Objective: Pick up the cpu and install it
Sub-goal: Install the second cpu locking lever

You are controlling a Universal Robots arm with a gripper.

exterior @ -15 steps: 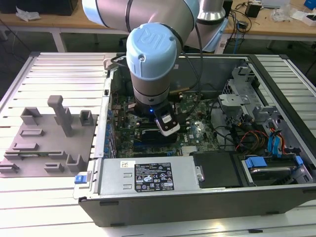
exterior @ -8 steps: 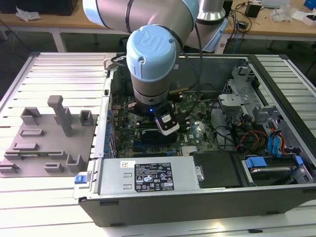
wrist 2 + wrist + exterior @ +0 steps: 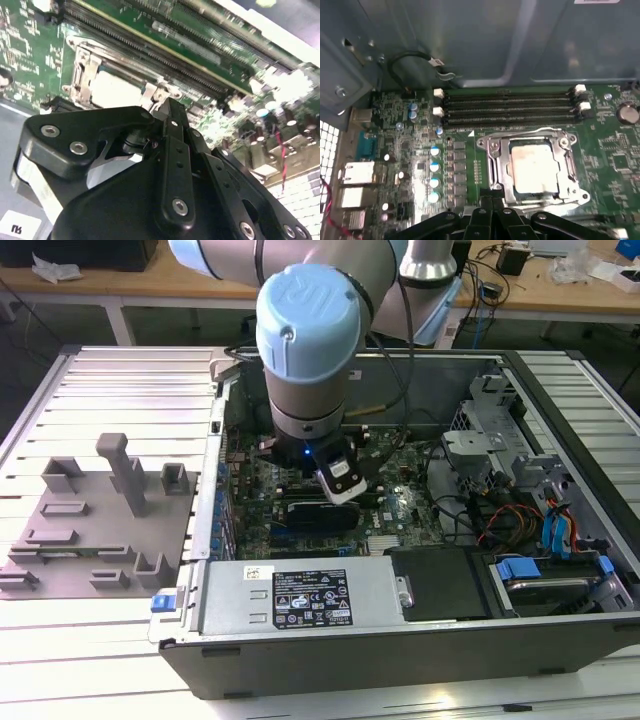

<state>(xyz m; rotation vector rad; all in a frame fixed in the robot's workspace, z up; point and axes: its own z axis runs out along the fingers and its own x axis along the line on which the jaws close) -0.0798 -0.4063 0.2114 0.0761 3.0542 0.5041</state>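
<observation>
Inside the open computer case (image 3: 560, 640), the cpu (image 3: 534, 167) lay seated in its socket (image 3: 492, 167), at about two o'clock from the gripper (image 3: 492, 206), whose jaws looked pressed together, empty; installation seemed nearly finished.

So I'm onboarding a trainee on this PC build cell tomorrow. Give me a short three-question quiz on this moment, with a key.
1. True or false: the cpu lies within the socket frame on the green board.
2. Where does the grey tray sit: A) inside the computer case, B) outside the case, toward the exterior view's left, C) in the claw?
3. Fill in: in the first wrist view, the long memory slots run between the socket frame and the case ____.

Key: 1 true; 2 B; 3 wall.
</observation>
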